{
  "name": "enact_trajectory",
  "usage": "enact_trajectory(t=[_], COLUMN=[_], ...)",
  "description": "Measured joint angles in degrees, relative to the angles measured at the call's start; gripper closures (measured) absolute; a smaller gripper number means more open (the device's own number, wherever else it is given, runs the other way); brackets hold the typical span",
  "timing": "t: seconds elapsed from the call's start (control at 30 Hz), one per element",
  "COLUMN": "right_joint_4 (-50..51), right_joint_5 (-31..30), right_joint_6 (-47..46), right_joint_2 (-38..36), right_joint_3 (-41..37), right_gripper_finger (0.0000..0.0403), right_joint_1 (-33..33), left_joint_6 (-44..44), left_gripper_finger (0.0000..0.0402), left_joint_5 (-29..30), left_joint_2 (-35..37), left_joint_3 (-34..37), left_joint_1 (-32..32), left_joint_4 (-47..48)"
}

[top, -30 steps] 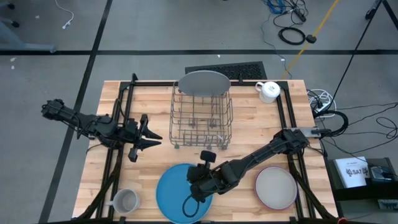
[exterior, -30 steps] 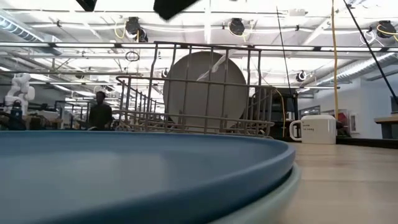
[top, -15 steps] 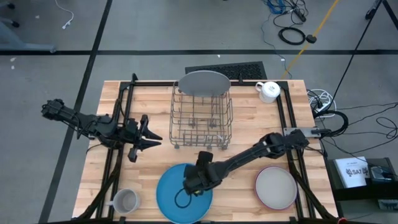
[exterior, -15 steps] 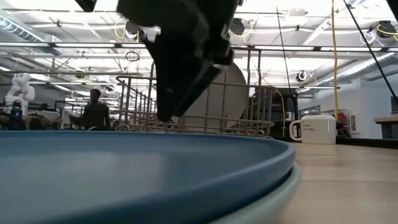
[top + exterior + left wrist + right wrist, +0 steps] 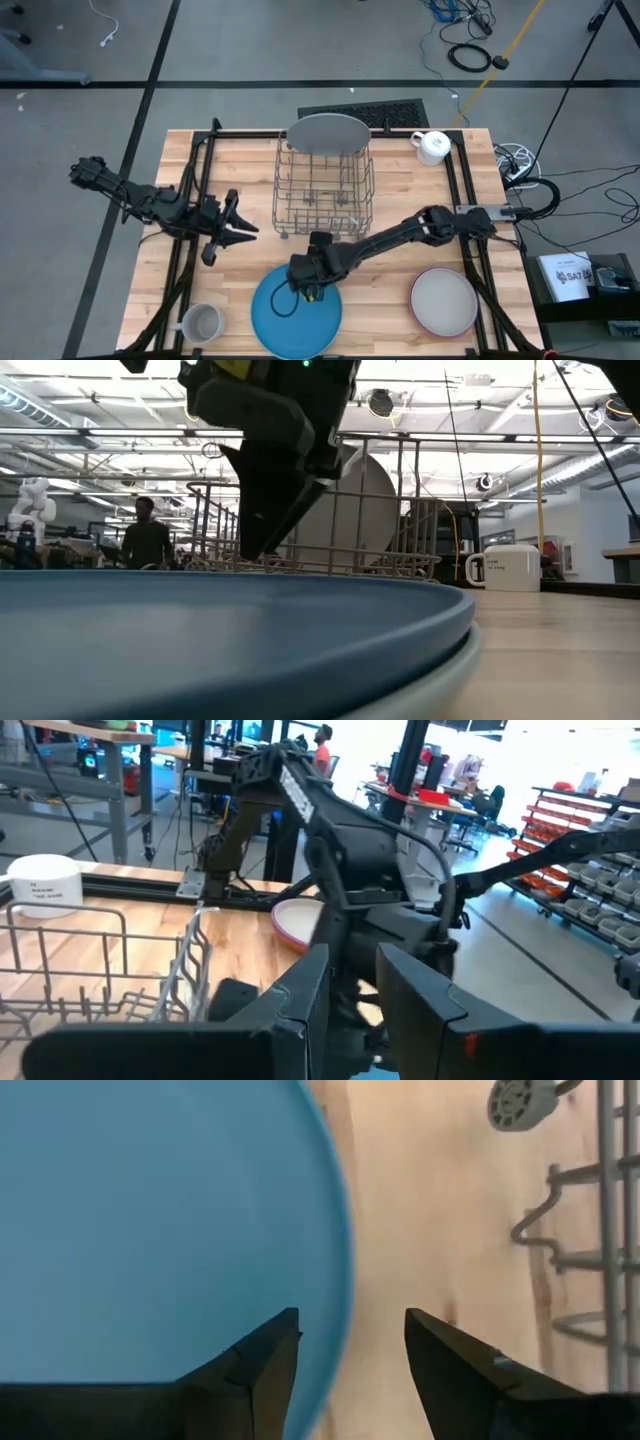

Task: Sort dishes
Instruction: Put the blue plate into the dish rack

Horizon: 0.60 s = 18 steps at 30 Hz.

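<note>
A blue plate (image 5: 297, 318) lies at the table's near edge, stacked on a paler plate whose rim (image 5: 440, 682) shows in the low view. My right gripper (image 5: 300, 282) is open, pointing down at the blue plate's far rim (image 5: 335, 1230). One finger (image 5: 268, 1355) stands over the plate and the other (image 5: 450, 1360) over the bare table. A large grey plate (image 5: 325, 133) stands upright in the wire rack (image 5: 323, 192). A pink-rimmed grey plate (image 5: 444, 301) lies at the near right. My left gripper (image 5: 236, 220) is open and empty, left of the rack.
A white mug (image 5: 432, 147) stands at the far right and a grey mug (image 5: 200, 323) at the near left. Black frame rails (image 5: 190, 200) run along both table sides. A person (image 5: 143, 540) stands in the room beyond.
My right gripper has gone a little toward the table's far edge, to the blue plate's far rim. It has also come down close above the plate. The plates have not moved.
</note>
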<state>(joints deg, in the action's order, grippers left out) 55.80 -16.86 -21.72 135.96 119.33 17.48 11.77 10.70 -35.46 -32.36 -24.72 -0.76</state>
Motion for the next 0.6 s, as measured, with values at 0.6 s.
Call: enact_trajectory(t=[0.6], right_joint_4=[-3.24], right_joint_5=[9.38], right_joint_6=[7.85], right_joint_2=[1.45], right_joint_3=[0.04], right_gripper_finger=[0.0232], right_joint_1=[-3.51], left_joint_6=[-0.04], left_gripper_finger=[0.0314], left_joint_5=[0.24], left_joint_2=[-0.02], left_joint_3=[0.00], left_joint_1=[-0.19], left_joint_4=[-0.04])
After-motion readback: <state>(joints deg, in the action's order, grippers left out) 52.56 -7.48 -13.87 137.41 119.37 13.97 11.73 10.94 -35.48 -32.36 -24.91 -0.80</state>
